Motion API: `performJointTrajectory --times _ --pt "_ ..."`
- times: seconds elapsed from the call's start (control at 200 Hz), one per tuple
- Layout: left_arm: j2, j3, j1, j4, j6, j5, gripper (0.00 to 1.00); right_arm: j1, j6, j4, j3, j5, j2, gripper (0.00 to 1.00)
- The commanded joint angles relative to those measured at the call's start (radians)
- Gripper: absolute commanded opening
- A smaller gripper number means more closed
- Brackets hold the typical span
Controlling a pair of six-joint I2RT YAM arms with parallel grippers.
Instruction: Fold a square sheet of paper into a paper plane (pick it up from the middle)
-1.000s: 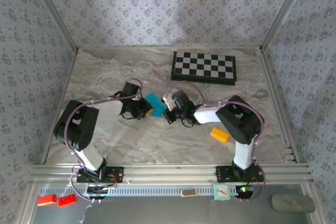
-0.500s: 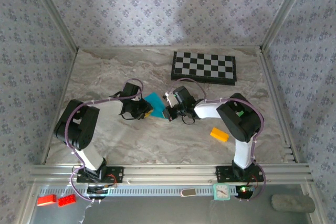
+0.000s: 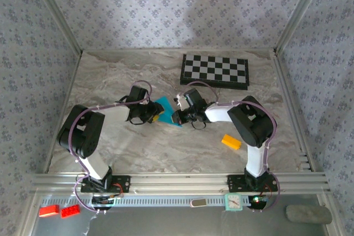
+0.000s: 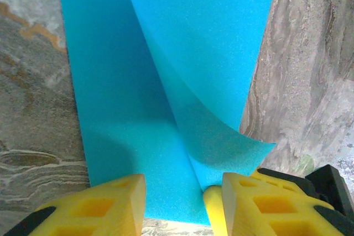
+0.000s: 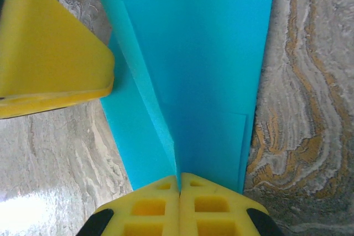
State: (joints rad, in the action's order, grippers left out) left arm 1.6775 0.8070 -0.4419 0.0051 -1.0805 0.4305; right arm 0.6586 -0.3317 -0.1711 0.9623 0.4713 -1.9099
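The square sheet of paper [image 3: 165, 105] is bright cyan-blue and folded narrower, lying on the marble table between the two arms. In the left wrist view the paper [image 4: 138, 81] runs up from my left gripper [image 4: 182, 205], with one flap curling upward. The yellow jaws stand apart on either side of its near edge and do not pinch it. In the right wrist view my right gripper [image 5: 180, 183] is shut on a raised crease of the paper [image 5: 215, 53]. One left finger [image 5: 50, 53] shows beside the sheet. From above, the left gripper [image 3: 155, 117] and right gripper [image 3: 176, 117] face each other across the paper.
A chessboard [image 3: 214, 71] lies at the back right. A small yellow-orange block [image 3: 231, 142] sits near the right arm's base. Metal frame rails and patterned walls border the marble table [image 3: 110, 81].
My left gripper's jaws have opened off the paper. The right gripper has turned slightly in place, still pinching the sheet, which now reaches further toward the front.
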Motion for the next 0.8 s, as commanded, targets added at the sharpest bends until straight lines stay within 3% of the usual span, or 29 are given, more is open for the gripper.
performJointTrajectory --times 0.0,0.795 --pt "0.017 0.015 -0.013 0.018 0.028 0.016 0.41 -0.007 -0.032 0.040 0.018 0.017 -0.032 0.02" --pt "0.083 0.086 -0.037 -0.108 0.096 -0.033 0.45 -0.023 -0.059 0.041 0.029 0.044 -0.054 0.03"
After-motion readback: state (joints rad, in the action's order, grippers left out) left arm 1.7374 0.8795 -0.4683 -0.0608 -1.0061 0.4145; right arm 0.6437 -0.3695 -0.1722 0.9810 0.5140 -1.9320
